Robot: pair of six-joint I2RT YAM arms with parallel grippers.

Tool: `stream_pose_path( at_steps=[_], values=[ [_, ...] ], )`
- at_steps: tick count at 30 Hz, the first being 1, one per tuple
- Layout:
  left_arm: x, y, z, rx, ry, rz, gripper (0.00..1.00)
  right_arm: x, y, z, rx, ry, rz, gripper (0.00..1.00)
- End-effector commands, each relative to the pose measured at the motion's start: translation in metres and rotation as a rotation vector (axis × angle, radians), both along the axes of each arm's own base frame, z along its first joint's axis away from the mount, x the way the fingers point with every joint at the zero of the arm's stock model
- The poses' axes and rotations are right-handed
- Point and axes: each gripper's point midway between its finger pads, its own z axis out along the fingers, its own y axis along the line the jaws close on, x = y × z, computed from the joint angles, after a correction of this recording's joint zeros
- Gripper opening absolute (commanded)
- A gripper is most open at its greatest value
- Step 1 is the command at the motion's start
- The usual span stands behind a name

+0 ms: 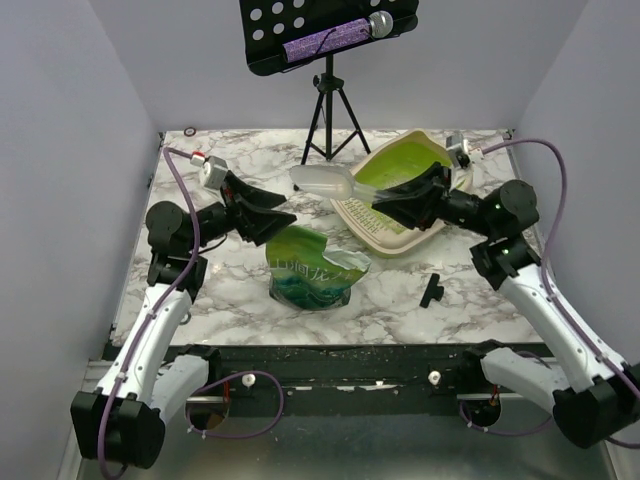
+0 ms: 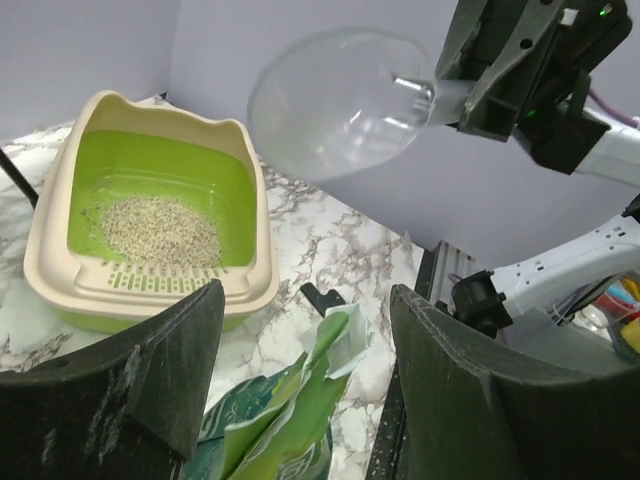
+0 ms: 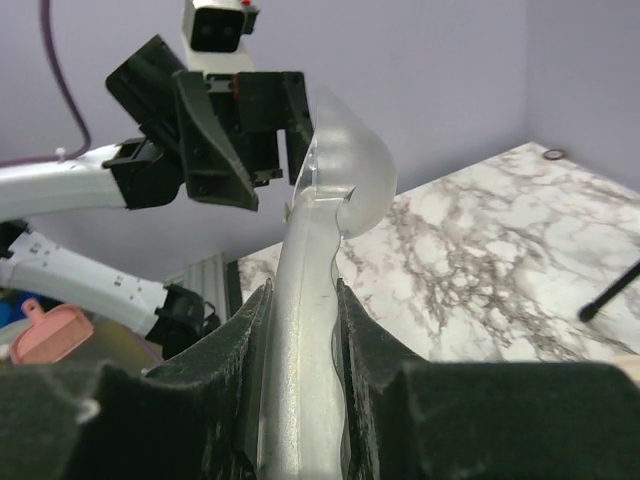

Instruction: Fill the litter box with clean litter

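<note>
Clear scoop [image 1: 325, 183] pinched by your right gripper [image 3: 300, 330] just left of the litter box [image 1: 400, 190], litter [image 2: 160, 230] patch inside the box, your left gripper [image 2: 300, 400] spread above the bag [image 1: 315, 268].

Bright, even, soft light, faint shadows; near pincer fingers [image 3: 225, 390] blurred in wrist views

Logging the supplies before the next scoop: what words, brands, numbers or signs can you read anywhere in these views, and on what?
Nothing can be read in any view.
Green bag: pale print on its front, too small and crinkled to read from the top camera; the left wrist view shows only a blurred patch.
Litter box: no visible lettering.
Clear scoop, held in the right gripper: no markings visible.
</note>
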Motion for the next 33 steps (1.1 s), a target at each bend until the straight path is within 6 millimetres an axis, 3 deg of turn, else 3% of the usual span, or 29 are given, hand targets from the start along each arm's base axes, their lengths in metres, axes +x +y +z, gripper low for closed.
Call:
stream_pose_path(
  at_steps=[1, 6, 12, 17, 27, 30, 32, 33],
  values=[
    [-0.014, -0.009, -0.011, 0.163, -0.069, -0.069, 0.75, 0.008, -0.03, -0.006, -0.096, 0.111, -0.261, 0.01],
    [-0.011, -0.012, -0.047, 0.415, -0.12, -0.007, 0.76, -0.011, -0.054, -0.013, -0.187, 0.187, -0.358, 0.01],
    [-0.005, -0.006, -0.063, 0.495, -0.152, 0.018, 0.79, -0.033, -0.062, -0.027, -0.229, 0.232, -0.348, 0.01],
    [-0.003, -0.008, -0.072, 0.521, -0.169, 0.003, 0.79, -0.037, -0.067, -0.043, -0.27, 0.265, -0.36, 0.0],
    [-0.014, -0.023, -0.094, 0.627, -0.122, -0.084, 0.76, -0.049, -0.074, -0.049, -0.323, 0.318, -0.368, 0.01],
    [-0.019, -0.025, -0.095, 0.647, -0.139, -0.087, 0.68, -0.051, -0.075, -0.054, -0.348, 0.34, -0.362, 0.01],
    [-0.022, -0.024, -0.099, 0.671, -0.14, -0.089, 0.55, -0.055, -0.075, -0.056, -0.362, 0.352, -0.349, 0.01],
    [-0.022, -0.024, -0.1, 0.681, -0.145, -0.08, 0.43, -0.058, -0.074, -0.053, -0.36, 0.339, -0.336, 0.01]
  ],
)
